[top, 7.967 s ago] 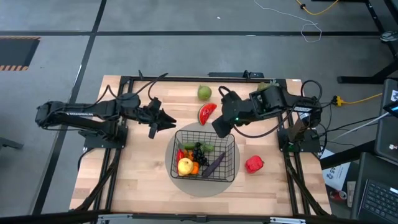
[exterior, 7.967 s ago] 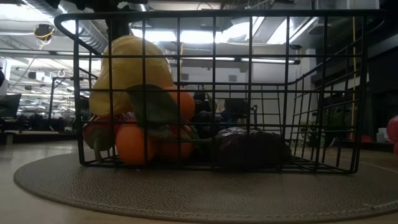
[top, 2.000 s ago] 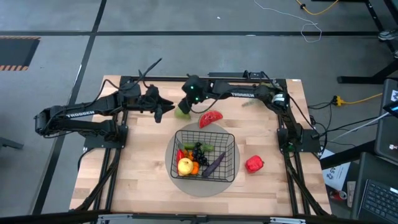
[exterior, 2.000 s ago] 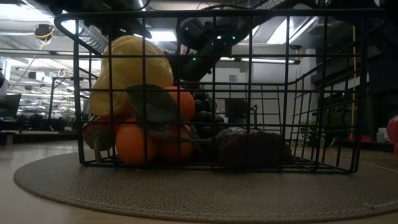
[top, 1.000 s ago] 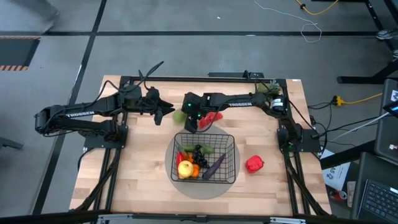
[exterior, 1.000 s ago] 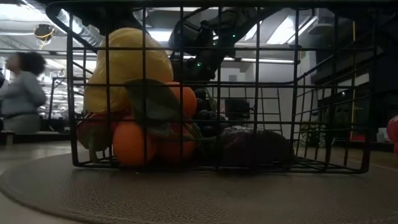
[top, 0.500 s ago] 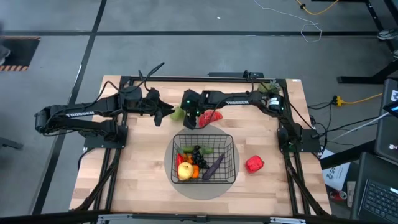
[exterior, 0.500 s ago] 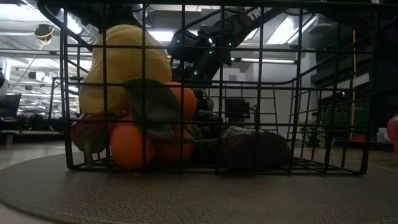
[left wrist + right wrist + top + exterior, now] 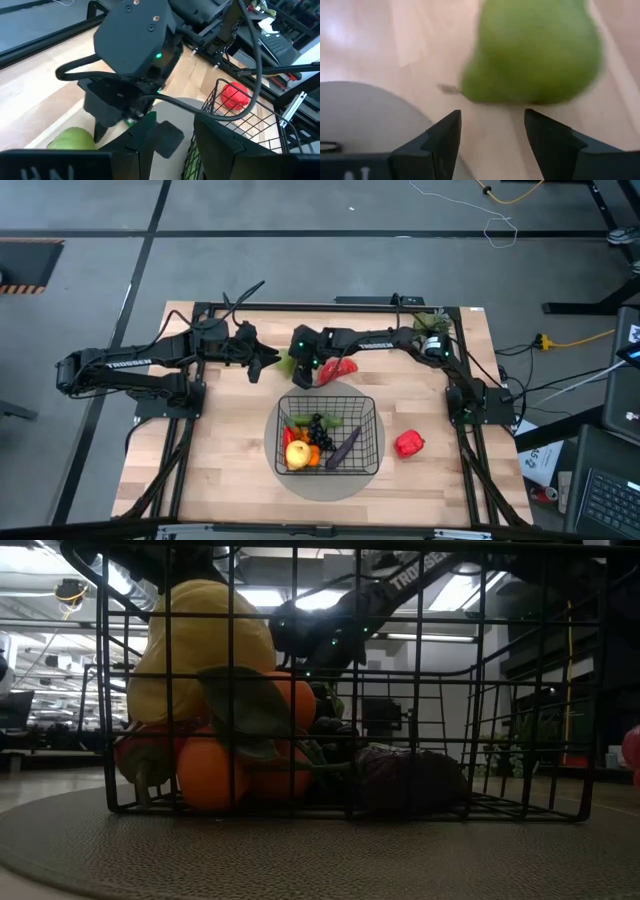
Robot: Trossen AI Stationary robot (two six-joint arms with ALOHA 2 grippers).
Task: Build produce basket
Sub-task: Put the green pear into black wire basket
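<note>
The black wire basket [image 9: 330,394] stands on a round grey mat [image 9: 300,480] mid-table, holding a lemon [image 9: 297,448], oranges, grapes, a chili and an eggplant [image 9: 343,446]. A green pear [image 9: 288,363] lies on the wood beyond the basket's far left corner. My right gripper [image 9: 492,130] is open, slanting down just short of the pear [image 9: 535,55], which is not between its fingers. My left gripper [image 9: 267,362] hovers open just left of the pear; its wrist view shows the pear [image 9: 72,140]. A watermelon slice [image 9: 340,366] lies right of the right gripper.
A red pepper [image 9: 407,444] lies on the table right of the basket. A leafy green sprig [image 9: 430,320] sits at the far right by the right arm's frame. Bare wood lies left of the basket and along the near edge.
My right gripper has come down from over the basket's far rim and gone a little toward the table's left, up to the pear. The basket has slid slightly toward the table's near edge with its mat. The left arm has shifted a little.
</note>
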